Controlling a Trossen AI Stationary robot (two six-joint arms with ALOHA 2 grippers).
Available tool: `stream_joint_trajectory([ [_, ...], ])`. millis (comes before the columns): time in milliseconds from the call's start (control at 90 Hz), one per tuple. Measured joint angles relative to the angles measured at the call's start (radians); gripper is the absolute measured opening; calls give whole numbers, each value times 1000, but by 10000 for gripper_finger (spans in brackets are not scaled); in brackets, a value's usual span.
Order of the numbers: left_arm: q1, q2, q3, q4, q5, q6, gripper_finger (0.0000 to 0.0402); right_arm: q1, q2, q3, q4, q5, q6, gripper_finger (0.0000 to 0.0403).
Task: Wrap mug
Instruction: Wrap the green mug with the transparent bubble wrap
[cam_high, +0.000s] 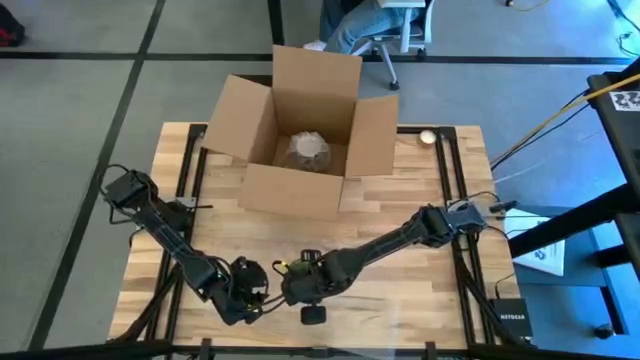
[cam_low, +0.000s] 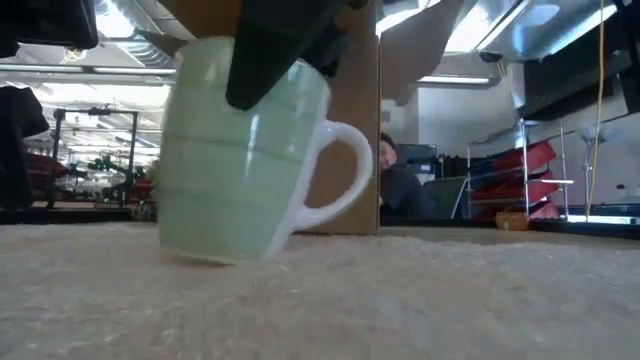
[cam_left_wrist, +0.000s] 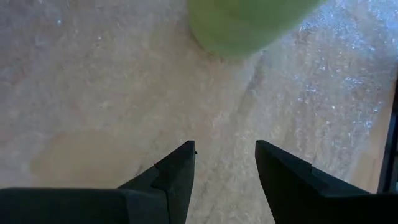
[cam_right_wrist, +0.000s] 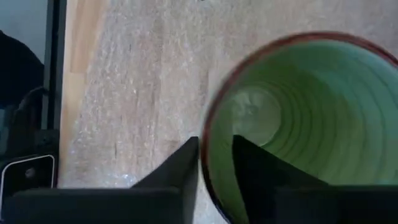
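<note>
Right gripper (cam_right_wrist: 214, 155) pinches the mug (cam_low: 245, 150) rim, one finger inside, one outside. Mug is tilted, base barely on the bubble wrap (cam_low: 400, 300) at the table's 6 o'clock edge, handle (cam_low: 345, 170) sideways. Left gripper (cam_left_wrist: 225, 165) spread, just beside it.

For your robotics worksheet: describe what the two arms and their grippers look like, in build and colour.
Both arms are dark, jointed and slim. The left gripper has two black, wedge-shaped fingers tapering to points. The right gripper has the same black angular fingers. Thin dark cables run along the arms near their bases.
</note>
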Motion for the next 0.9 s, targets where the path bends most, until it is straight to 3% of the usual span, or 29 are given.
stream_joint_trajectory([
  [256,-2,0,0,1,6,0,153,9,-83,0,-105,-25,2,178],
  [544,-2,0,0,1,27,-9,153,156,-130,-11,-326,29,45,197],
  [722,8,0,0,-7,27,-3,153,258,-136,-173,-306,42,171,198],
  [900,44,0,0,-9,27,36,153,319,-175,-451,-96,-25,294,198],
])
